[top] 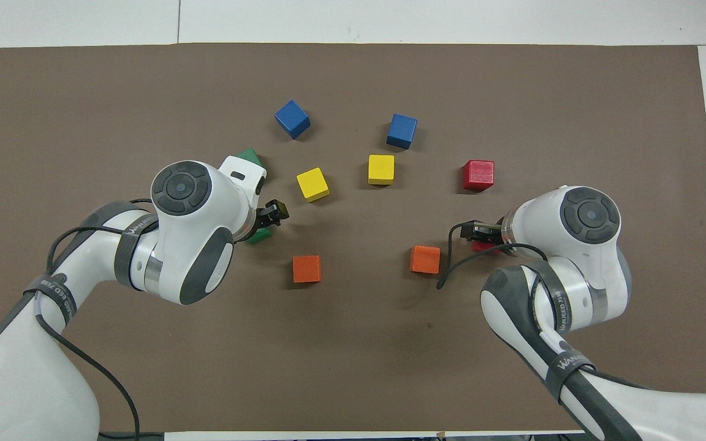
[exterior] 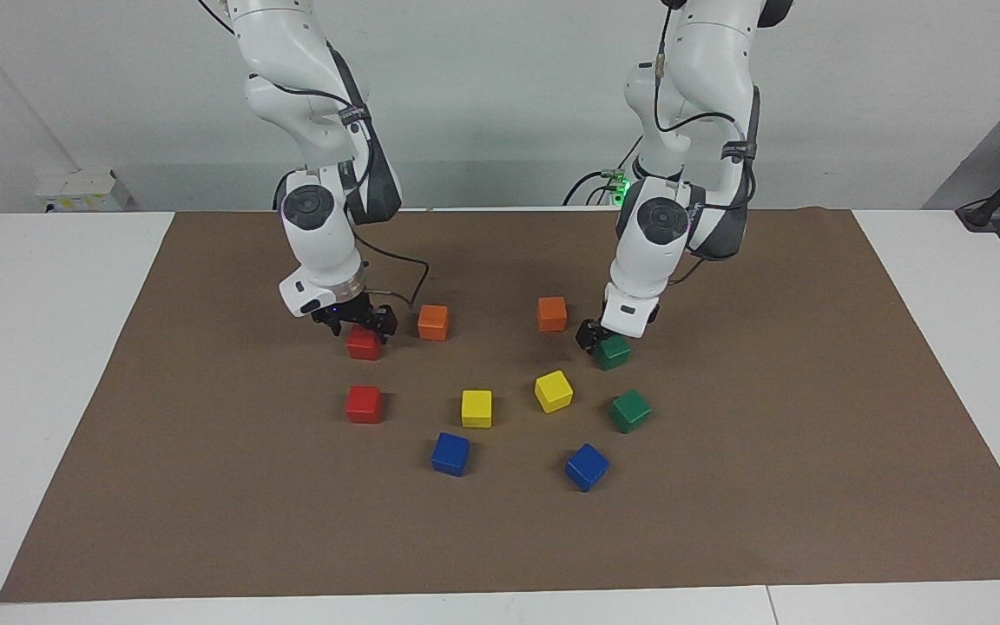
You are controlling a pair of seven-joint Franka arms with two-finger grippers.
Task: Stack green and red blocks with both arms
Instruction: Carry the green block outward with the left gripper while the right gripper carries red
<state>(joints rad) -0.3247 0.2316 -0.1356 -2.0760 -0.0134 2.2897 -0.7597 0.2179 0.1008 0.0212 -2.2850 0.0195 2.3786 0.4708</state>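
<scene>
Green blocks and red blocks sit on the brown mat [exterior: 769,521] that covers the tabletop [exterior: 49,365], none stacked yet. The left gripper [exterior: 601,340] has its fingers spread wide and lowered about the nearer green block [exterior: 614,352], one dark finger [exterior: 587,335] showing beside the block on the side toward the orange cubes; the block rests on the mat and is not lifted. The right gripper [exterior: 356,320] is likewise spread wide, its fingers [exterior: 385,321] straddling the top of the nearer red block [exterior: 364,345], which also sits flat on the mat (from overhead only a sliver of it [top: 483,247] shows under the wrist).

Outward from there, the second green block [exterior: 630,411] lies farther from the robots than the first, toward the left arm's end, near a blue cube [exterior: 587,467]. The second red block [exterior: 364,404] lies straight out from the first, farther from the robots, well apart from it.

Two orange cubes [exterior: 433,322] [exterior: 552,313] sit between the two grippers, each just beside its neighbouring gripper. Two yellow cubes [exterior: 476,408] [exterior: 554,391] lie mid-mat, farther from the robots, with the other blue cube [exterior: 450,454] farther still.
</scene>
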